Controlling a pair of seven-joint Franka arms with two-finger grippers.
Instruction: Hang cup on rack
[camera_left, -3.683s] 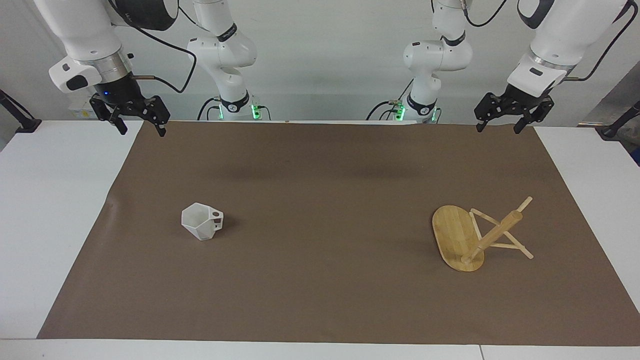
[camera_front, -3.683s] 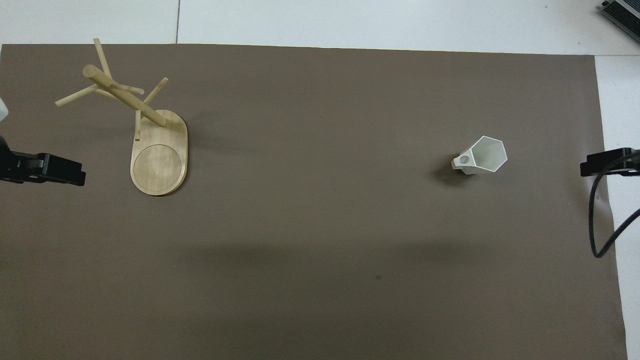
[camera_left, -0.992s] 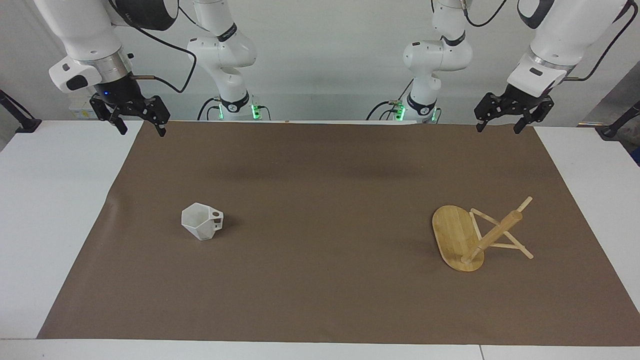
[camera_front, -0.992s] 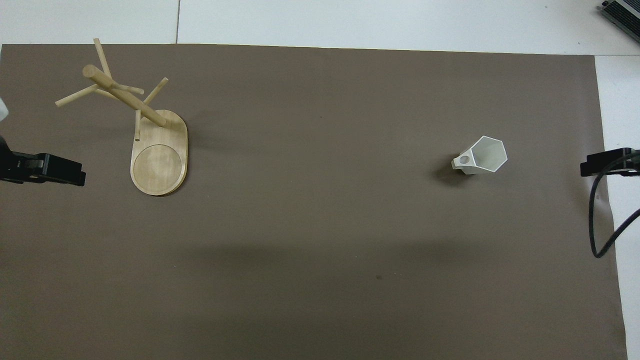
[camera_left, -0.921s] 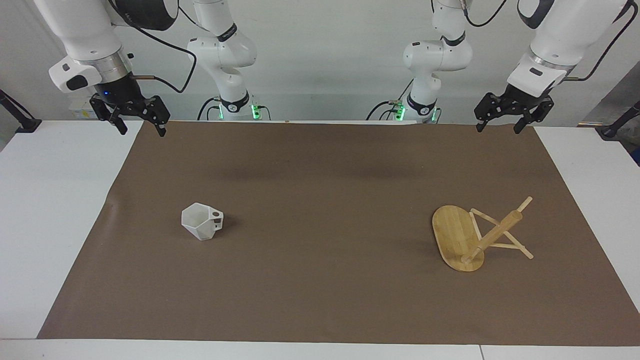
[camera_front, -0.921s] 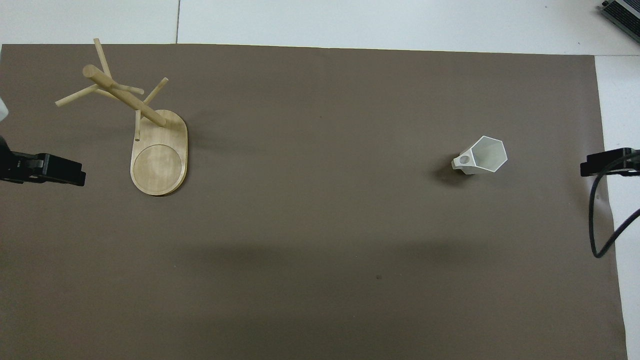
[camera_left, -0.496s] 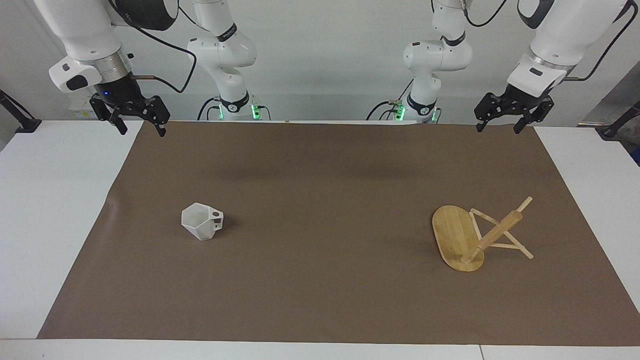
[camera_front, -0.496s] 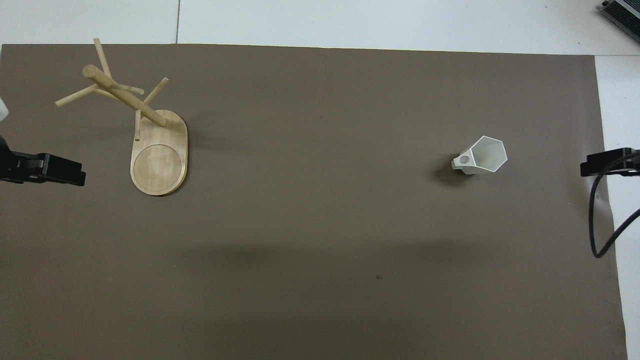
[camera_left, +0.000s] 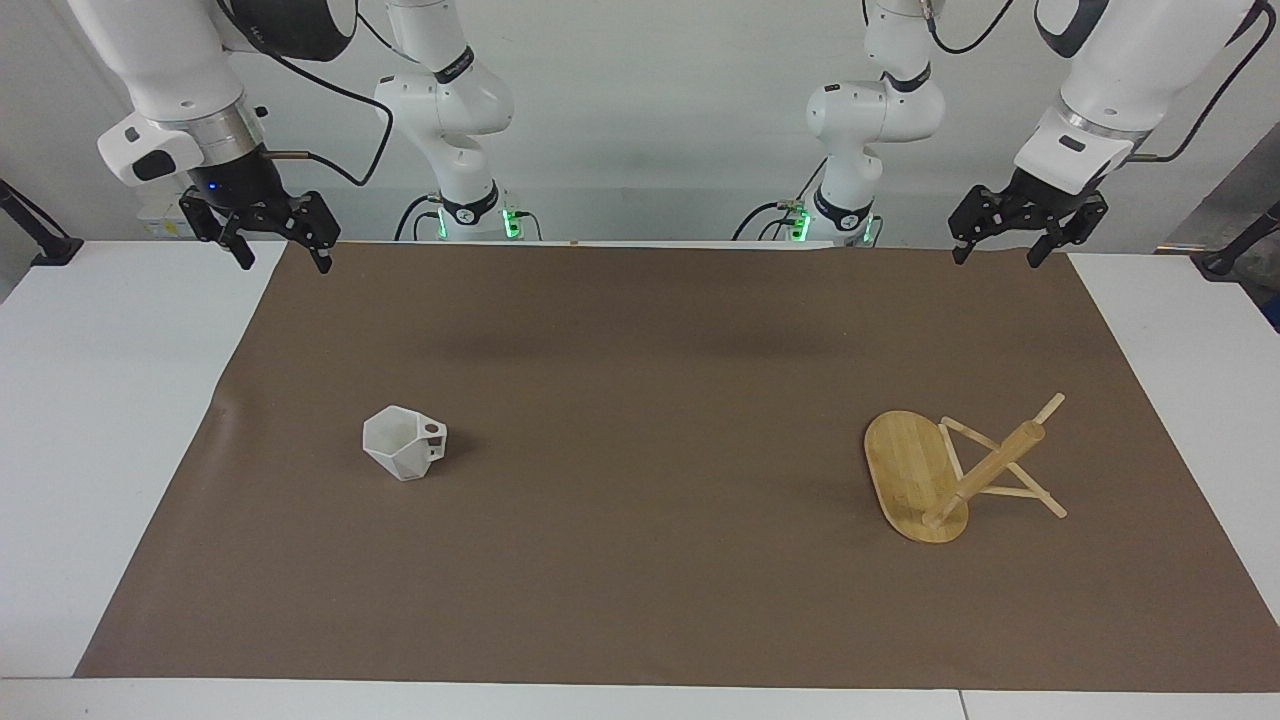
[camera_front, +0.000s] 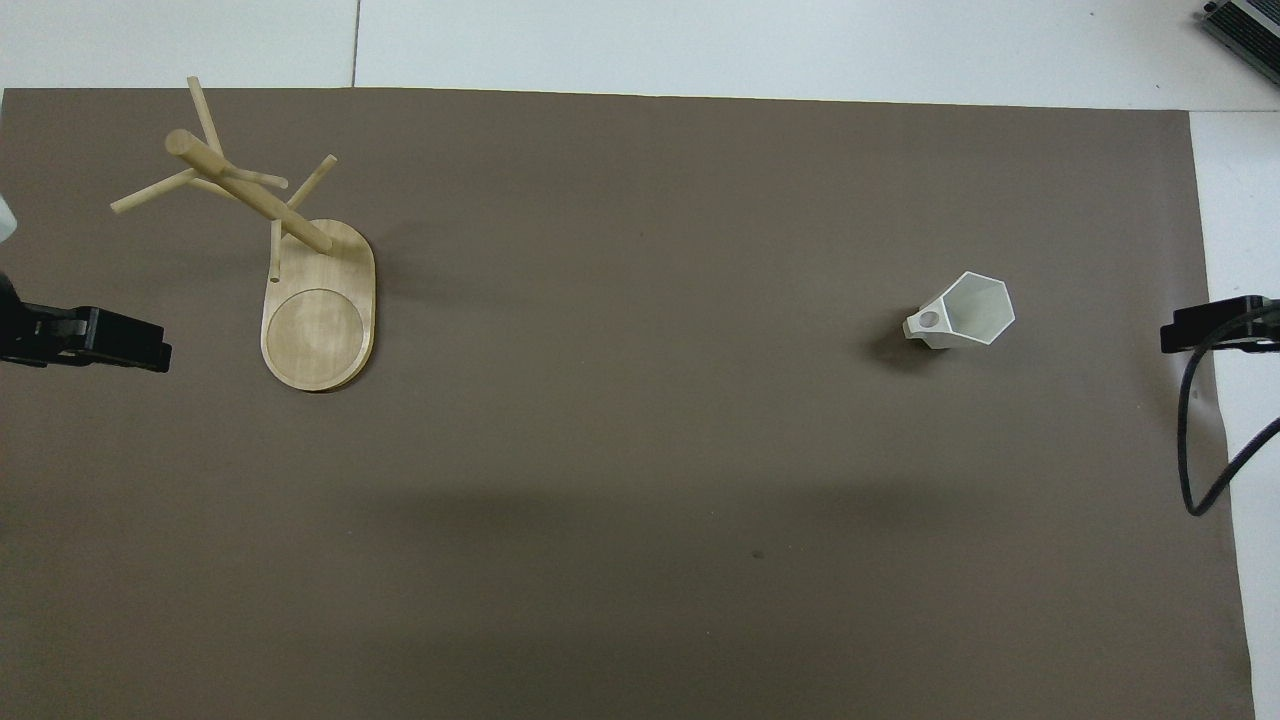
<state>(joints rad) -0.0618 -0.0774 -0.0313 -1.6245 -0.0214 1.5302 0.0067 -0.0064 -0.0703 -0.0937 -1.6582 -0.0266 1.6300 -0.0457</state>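
Upright, faceted white cup (camera_left: 403, 455) sat on brown-papered counter (camera_left: 640, 400), bamboo peg rack (camera_left: 950, 475) well apart, left gripper (camera_left: 998, 254) and right gripper (camera_left: 282, 262) waited with jaws released.

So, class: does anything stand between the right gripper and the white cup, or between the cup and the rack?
Nothing visible does. Only bare brown mat lies between the open right gripper and the cup, and between the cup and the rack. The left gripper waits.
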